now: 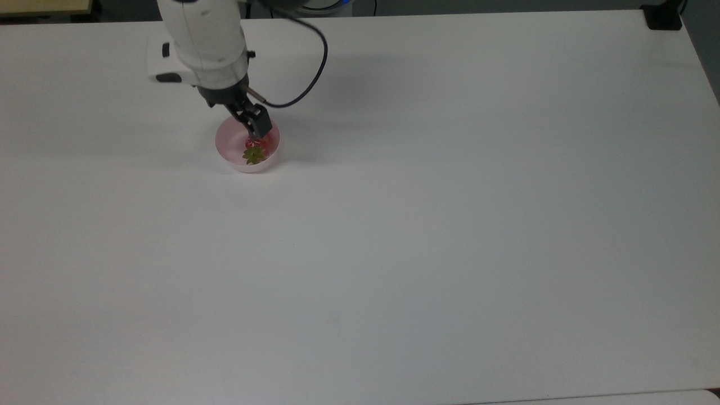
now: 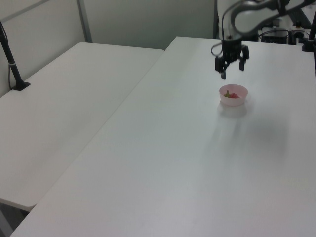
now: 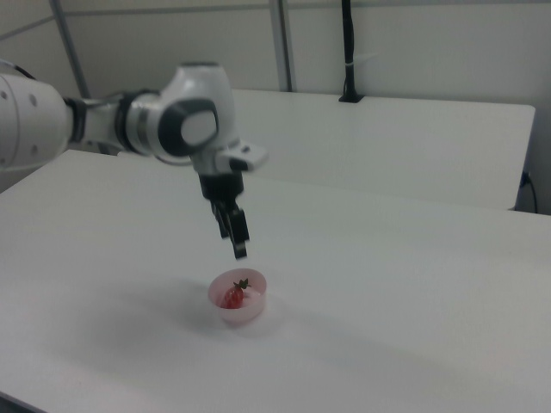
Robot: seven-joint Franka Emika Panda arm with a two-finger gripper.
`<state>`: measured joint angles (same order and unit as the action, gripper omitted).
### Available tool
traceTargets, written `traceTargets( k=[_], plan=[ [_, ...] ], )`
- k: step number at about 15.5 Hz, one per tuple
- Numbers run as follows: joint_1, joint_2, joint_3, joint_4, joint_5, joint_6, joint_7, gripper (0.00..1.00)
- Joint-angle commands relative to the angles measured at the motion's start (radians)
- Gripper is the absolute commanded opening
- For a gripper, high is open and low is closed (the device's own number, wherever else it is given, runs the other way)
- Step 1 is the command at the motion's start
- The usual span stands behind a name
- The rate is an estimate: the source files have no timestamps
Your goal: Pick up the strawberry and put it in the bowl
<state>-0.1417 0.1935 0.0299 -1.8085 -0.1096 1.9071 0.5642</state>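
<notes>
The red strawberry (image 1: 254, 152) with its green cap lies inside the pale pink bowl (image 1: 227, 142), toward the top view's right side of it. From the side, the strawberry (image 2: 231, 94) rests low in the bowl (image 2: 232, 102). My gripper (image 2: 232, 70) hangs open above the bowl, with nothing between its fingers and a clear gap down to the rim. In the right view the gripper (image 3: 238, 245) points down over the bowl (image 3: 245, 311), where the strawberry (image 3: 233, 295) lies. In the top view the gripper (image 1: 251, 121) overlaps the bowl's far edge.
The bowl stands on a wide white table (image 1: 427, 225). A black cable (image 1: 315, 62) loops from the arm's wrist. A black block (image 1: 664, 19) sits at the table's far right corner. A second table (image 2: 69, 98) with a black post (image 2: 12, 59) adjoins on the left view's left.
</notes>
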Motion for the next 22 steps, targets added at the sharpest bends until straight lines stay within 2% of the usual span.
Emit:
traceTargets(
  k=[1, 4, 9, 11, 13, 16, 22],
  plan=[
    [0.008, -0.068, 0.019, 0.110, -0.002, -0.155, 0.028, 1.00],
    [0.033, -0.147, 0.019, 0.172, -0.002, -0.233, 0.026, 1.00],
    [0.096, -0.226, 0.008, 0.172, -0.004, -0.270, -0.009, 1.00],
    [0.096, -0.226, 0.007, 0.173, -0.004, -0.261, -0.126, 1.00],
    [0.096, -0.227, 0.005, 0.172, -0.007, -0.263, -0.313, 1.00],
    [0.096, -0.226, -0.019, 0.173, -0.002, -0.261, -0.530, 1.00],
    [0.096, -0.224, -0.025, 0.186, 0.034, -0.260, -0.556, 1.00]
  ],
)
